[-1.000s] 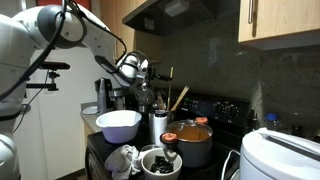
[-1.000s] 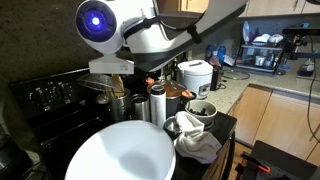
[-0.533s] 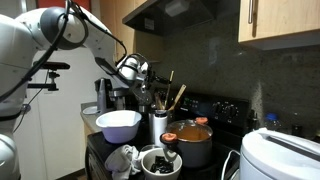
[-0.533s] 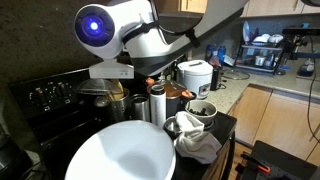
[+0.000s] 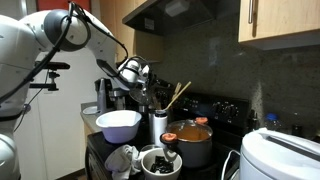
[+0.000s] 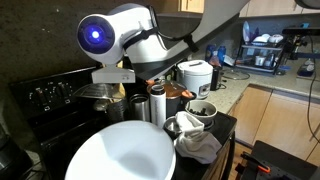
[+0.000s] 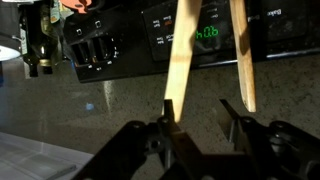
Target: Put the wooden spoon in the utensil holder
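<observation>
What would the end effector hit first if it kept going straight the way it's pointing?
The wooden spoon, its handle standing between the open jaws of the end effector. Behind it, probably the speckled wall beside the stove's control panel.

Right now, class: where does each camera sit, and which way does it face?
Exterior view: before the stove, facing the backsplash; arm and gripper show.
Exterior view: above the white bowl, facing along the counter; the wrist shows.
Wrist view: faces the stove controls; gripper fingers show.
Shared: both exterior views hold the white bowl.
</observation>
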`<state>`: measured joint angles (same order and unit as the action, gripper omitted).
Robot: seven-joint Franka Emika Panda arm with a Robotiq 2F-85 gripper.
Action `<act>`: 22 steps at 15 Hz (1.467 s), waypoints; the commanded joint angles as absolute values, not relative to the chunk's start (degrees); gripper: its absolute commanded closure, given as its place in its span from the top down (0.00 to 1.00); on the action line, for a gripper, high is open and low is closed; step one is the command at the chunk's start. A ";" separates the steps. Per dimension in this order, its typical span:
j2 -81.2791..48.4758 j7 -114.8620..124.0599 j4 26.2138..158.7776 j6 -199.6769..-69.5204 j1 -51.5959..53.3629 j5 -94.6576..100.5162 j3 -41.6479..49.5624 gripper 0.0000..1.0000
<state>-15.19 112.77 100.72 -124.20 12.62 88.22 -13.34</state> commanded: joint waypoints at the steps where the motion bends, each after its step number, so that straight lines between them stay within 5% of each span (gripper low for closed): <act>1: -14.81 111.31 100.61 -122.61 13.36 87.36 -12.57 0.81; 4: -14.86 111.26 100.11 -122.61 13.39 87.33 -12.53 0.99; 22: -10.14 101.05 92.61 -124.03 13.49 79.51 -13.00 1.00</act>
<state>-11.75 106.02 93.92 -123.80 13.35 83.73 -13.06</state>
